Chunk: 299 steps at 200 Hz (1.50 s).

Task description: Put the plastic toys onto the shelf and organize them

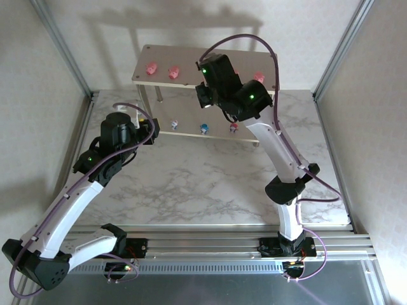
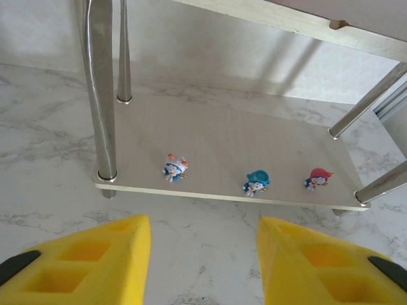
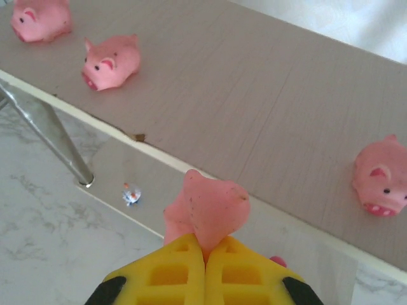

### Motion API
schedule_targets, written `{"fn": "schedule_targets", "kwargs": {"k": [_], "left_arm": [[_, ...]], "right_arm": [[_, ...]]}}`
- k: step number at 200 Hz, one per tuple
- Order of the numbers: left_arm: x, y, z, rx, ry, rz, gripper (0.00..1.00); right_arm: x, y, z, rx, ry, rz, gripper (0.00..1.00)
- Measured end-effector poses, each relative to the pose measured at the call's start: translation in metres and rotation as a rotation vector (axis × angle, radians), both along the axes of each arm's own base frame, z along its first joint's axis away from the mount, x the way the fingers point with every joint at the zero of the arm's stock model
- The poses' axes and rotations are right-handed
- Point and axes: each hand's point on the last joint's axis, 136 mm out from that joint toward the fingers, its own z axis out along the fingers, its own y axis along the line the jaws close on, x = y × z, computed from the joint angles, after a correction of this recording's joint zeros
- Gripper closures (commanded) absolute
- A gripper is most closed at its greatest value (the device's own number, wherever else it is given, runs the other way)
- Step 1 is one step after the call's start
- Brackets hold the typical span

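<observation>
The shelf [image 1: 191, 58] stands at the back of the table. Four pink pig toys [image 1: 151, 68] [image 1: 173, 73] [image 1: 259, 77] lie on its top board [image 3: 254, 101]. My right gripper [image 3: 205, 244] hangs over that board's front edge, shut on a fifth pink pig [image 3: 210, 206], which is squashed between the fingers. On the lower board [image 2: 235, 140] stand a white, a blue and a red toy in a row. My left gripper [image 2: 203, 229] is open over the marble table just in front of the lower board, nothing between its fingers.
Silver shelf legs [image 2: 102, 95] rise at the lower board's left corners, close to my left gripper [image 1: 149, 130]. The right arm [image 1: 273, 146] reaches across the shelf's right half. Metal frame posts [image 1: 63, 44] and white walls bound the table.
</observation>
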Motion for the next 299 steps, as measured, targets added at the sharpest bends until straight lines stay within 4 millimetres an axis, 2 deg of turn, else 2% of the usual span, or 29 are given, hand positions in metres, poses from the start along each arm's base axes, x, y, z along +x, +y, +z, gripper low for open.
{"fn": "schedule_targets", "kwargs": {"k": [63, 90, 145, 176, 210, 299], "left_arm": [[0.007, 0.009, -0.003, 0.01, 0.012, 0.022, 0.52], [0.01, 0.01, -0.006, 0.012, 0.023, 0.02, 0.52], [0.012, 0.013, -0.008, 0.013, 0.028, 0.018, 0.53], [0.013, 0.013, -0.008, 0.014, 0.028, 0.016, 0.52], [0.013, 0.016, -0.008, 0.012, 0.03, 0.021, 0.53], [0.015, 0.019, -0.009, 0.0, 0.036, 0.014, 0.52]], "right_arm": [[0.016, 0.003, 0.026, 0.002, -0.133, -0.008, 1.0], [0.024, 0.003, 0.03, -0.019, -0.173, -0.028, 1.0], [0.042, 0.014, 0.009, -0.063, -0.166, -0.041, 1.0], [0.05, 0.011, -0.001, -0.075, -0.149, -0.055, 1.0], [0.054, 0.006, -0.002, -0.072, -0.141, -0.071, 1.0], [0.058, 0.008, -0.01, -0.065, -0.121, -0.079, 1.0]]}}
